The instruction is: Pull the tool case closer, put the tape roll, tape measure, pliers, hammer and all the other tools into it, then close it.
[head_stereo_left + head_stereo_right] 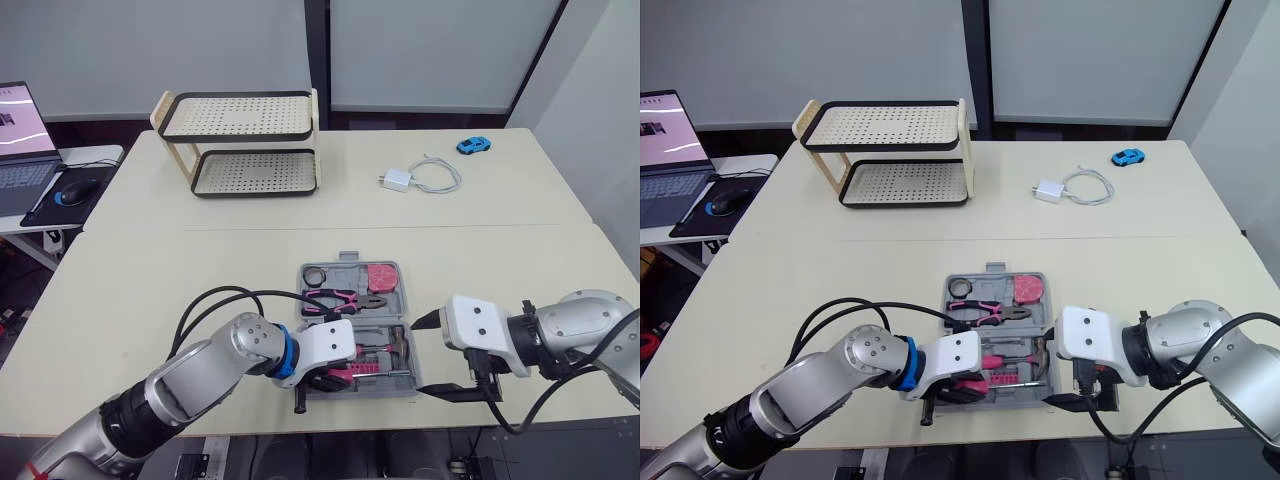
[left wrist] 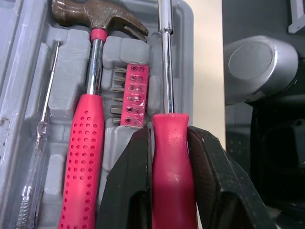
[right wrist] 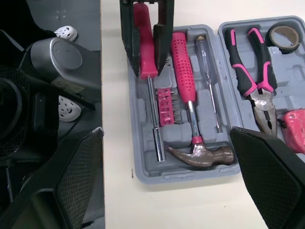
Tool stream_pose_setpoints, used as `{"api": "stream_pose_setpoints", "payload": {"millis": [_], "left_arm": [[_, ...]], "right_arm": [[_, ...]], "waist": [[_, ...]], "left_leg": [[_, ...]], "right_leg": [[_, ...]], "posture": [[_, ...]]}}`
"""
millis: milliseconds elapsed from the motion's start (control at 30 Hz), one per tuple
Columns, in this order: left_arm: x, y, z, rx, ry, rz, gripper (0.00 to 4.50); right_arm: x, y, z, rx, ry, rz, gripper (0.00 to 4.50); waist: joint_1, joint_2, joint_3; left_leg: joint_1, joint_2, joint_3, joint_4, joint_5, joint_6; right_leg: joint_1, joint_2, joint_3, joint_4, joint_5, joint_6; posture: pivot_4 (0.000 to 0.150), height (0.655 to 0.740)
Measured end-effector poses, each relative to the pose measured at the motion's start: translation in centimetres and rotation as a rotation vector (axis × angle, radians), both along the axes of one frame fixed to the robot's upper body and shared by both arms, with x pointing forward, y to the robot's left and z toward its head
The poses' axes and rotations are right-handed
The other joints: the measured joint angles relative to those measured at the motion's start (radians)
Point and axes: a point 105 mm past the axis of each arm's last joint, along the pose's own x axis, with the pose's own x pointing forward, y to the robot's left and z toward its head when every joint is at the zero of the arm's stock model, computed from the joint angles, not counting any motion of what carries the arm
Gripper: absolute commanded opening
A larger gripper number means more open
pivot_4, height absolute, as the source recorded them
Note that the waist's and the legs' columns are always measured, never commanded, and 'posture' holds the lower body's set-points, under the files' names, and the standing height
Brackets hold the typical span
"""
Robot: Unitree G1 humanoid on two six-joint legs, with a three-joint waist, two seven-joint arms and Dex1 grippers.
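The grey tool case (image 1: 350, 266) lies open near the table's front edge. In its far half sit the tape roll (image 1: 316, 275), the pink-handled pliers (image 1: 345, 298) and the pink tape measure (image 1: 380, 276). The near half holds the hammer (image 3: 183, 81), a pink bit set (image 2: 131, 95) and a thin clear screwdriver (image 3: 208, 81). My left gripper (image 1: 325, 378) is over the case's near left corner, shut on the pink handle of a long driver (image 2: 174, 167) whose steel shaft lies in the case beside the hammer. My right gripper (image 1: 432, 356) stands open just right of the case, with nothing between its fingers.
A two-tier perforated rack (image 1: 240, 145) stands at the back left. A white charger with its cable (image 1: 420, 178) and a blue toy car (image 1: 474, 145) lie at the back right. A laptop (image 1: 20, 130) and mouse (image 1: 72, 190) sit on a side desk to the left.
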Motion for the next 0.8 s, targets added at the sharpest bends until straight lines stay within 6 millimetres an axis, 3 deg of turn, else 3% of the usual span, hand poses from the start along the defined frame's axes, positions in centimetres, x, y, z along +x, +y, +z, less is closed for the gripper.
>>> {"api": "stream_pose_setpoints", "payload": {"millis": [800], "left_arm": [[0.1,-1.3,-1.6,0.071,0.010,-0.026,0.73]], "right_arm": [[-0.3,-0.1,0.0,-0.011,0.006,-0.046,4.50]], "waist": [[0.001,-0.001,0.000]], "left_leg": [[0.000,0.000,0.000,0.000,0.000,0.000]], "right_leg": [[0.000,0.000,0.000,0.000,0.000,0.000]], "posture": [[0.150,0.7400]]}}
